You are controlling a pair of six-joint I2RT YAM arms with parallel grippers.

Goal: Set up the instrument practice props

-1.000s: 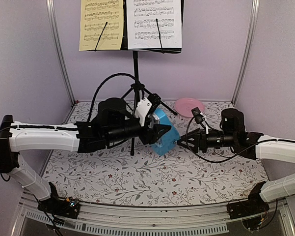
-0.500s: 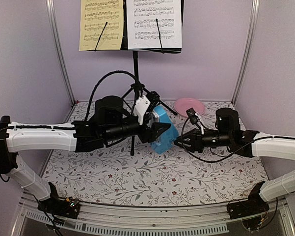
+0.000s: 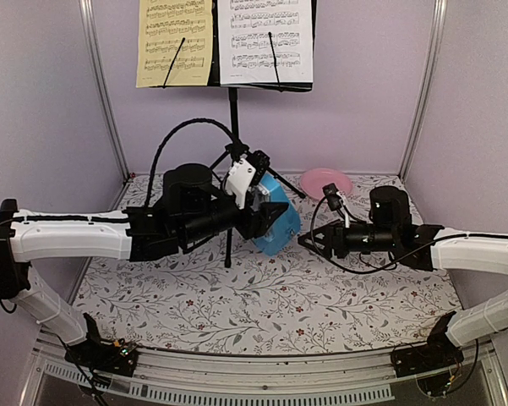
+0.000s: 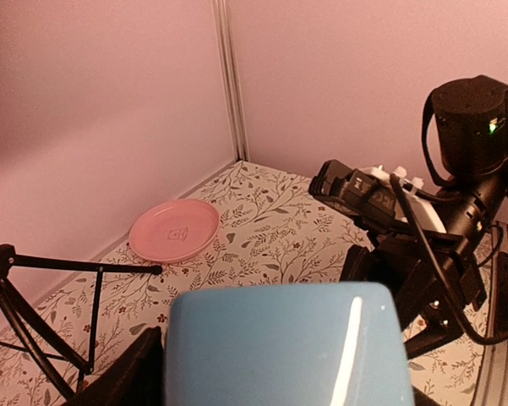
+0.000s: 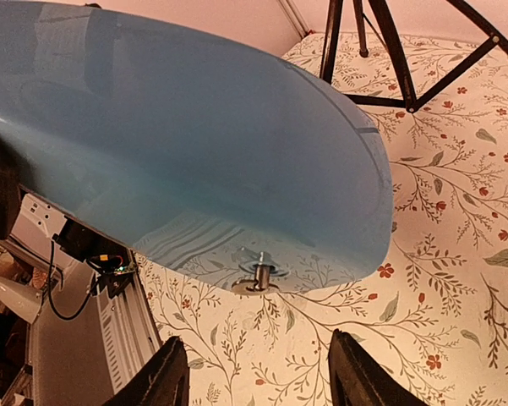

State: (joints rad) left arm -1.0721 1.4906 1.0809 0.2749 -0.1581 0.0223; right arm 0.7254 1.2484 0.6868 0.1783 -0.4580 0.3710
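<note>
The blue metronome (image 3: 281, 225) hangs tilted above the table, with my left gripper (image 3: 269, 218) shut on it. In the left wrist view its blue body (image 4: 283, 347) fills the space between the dark fingers (image 4: 128, 372). My right gripper (image 3: 309, 239) stands open just right of it, touching nothing. The right wrist view shows the metronome's glossy side (image 5: 177, 144) with a small metal winding key (image 5: 258, 277), just ahead of my open right gripper (image 5: 258, 376). The black music stand (image 3: 233, 118) stands at the back, holding the pale-yellow sheet (image 3: 174, 42) and the white sheet (image 3: 264, 38).
A pink plate (image 3: 325, 181) lies at the back right of the floral tablecloth (image 3: 262, 313), also seen as a pink plate (image 4: 174, 230) near the wall. The stand's tripod legs (image 5: 406, 59) spread just behind the metronome. Walls close in on three sides.
My right arm has edged left. My left gripper has shifted the metronome slightly up and back.
</note>
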